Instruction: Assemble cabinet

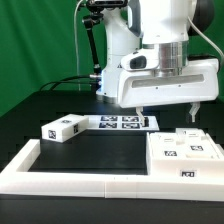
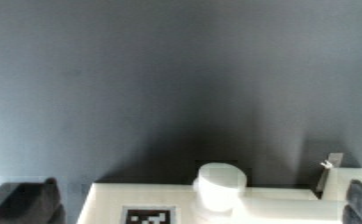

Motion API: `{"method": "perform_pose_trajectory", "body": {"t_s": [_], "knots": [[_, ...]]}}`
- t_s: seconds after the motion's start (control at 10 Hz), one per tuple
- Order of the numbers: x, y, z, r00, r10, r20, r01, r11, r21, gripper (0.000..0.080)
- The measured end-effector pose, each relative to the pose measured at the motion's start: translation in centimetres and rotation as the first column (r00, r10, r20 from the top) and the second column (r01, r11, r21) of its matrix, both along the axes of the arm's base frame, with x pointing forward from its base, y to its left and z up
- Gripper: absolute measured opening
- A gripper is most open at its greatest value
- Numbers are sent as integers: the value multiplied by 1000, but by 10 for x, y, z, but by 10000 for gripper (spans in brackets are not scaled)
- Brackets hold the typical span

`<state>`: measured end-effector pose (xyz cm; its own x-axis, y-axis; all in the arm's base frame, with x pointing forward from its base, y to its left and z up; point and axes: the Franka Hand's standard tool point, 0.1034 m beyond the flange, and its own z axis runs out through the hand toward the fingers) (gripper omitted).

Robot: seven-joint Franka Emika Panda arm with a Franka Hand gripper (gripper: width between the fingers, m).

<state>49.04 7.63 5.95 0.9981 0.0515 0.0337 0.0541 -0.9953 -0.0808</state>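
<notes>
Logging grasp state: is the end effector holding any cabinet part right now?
No, the end effector hangs open with nothing between its spread fingers, and the cabinet parts lie on the table.

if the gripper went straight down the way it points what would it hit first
Probably the white cabinet box below it: the gripper points down, jaws open, and the wrist view shows the box's tagged top between them. Depth is unclear, so it may only catch an edge.
</notes>
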Motion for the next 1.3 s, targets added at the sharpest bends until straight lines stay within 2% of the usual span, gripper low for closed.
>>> {"method": "perform_pose_trajectory", "body": {"t_s": [0.2, 0.3, 0.4, 0.7, 0.9, 1.3], "knots": [[-1, 3, 0, 995, -104, -12, 104, 994, 14, 797], [-3, 11, -5, 992, -126, -12, 126, 992, 18, 797], [-4, 15, -16, 994, -111, 2, 111, 993, 25, 797], [2, 18, -26, 994, -111, -3, 111, 993, 31, 797], [7, 11, -33, 997, -79, 2, 78, 996, 31, 797], [8, 12, -33, 998, -64, 4, 64, 997, 32, 797]]}}
